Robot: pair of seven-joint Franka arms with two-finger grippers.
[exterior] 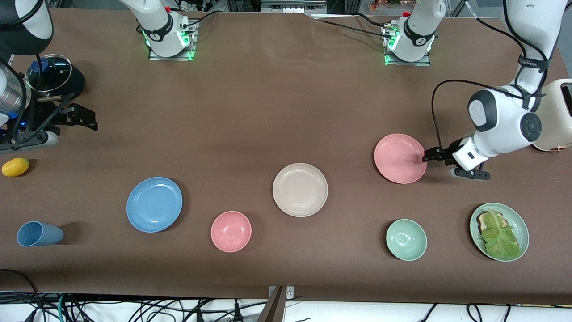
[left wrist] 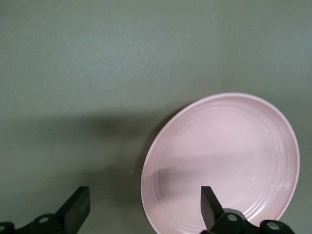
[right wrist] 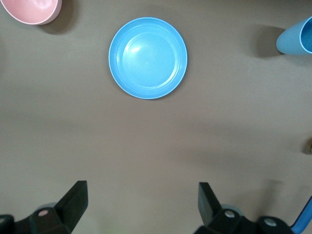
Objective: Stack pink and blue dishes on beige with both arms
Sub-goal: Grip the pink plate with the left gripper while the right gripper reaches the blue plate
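The salmon pink plate (exterior: 400, 158) (left wrist: 224, 161) lies flat toward the left arm's end of the table. My left gripper (exterior: 441, 164) (left wrist: 145, 204) is open low at its rim, with one finger over the plate and the other over bare table. Near the middle lies the beige plate (exterior: 300, 189) with nothing on it. The sky blue plate (exterior: 154, 204) (right wrist: 147, 57) rests toward the right arm's end. High over that end, my right gripper (exterior: 85, 117) (right wrist: 141, 202) hangs open and holds nothing.
A pink bowl (exterior: 231, 231) sits between the blue and beige plates, nearer the camera. A blue cup (exterior: 39, 233) stands upright, with a yellow fruit (exterior: 15, 167) and a lidded pot (exterior: 49, 74) nearby. A green bowl (exterior: 406, 239), a green plate of food (exterior: 518, 223) and a toaster (exterior: 558, 116) are there.
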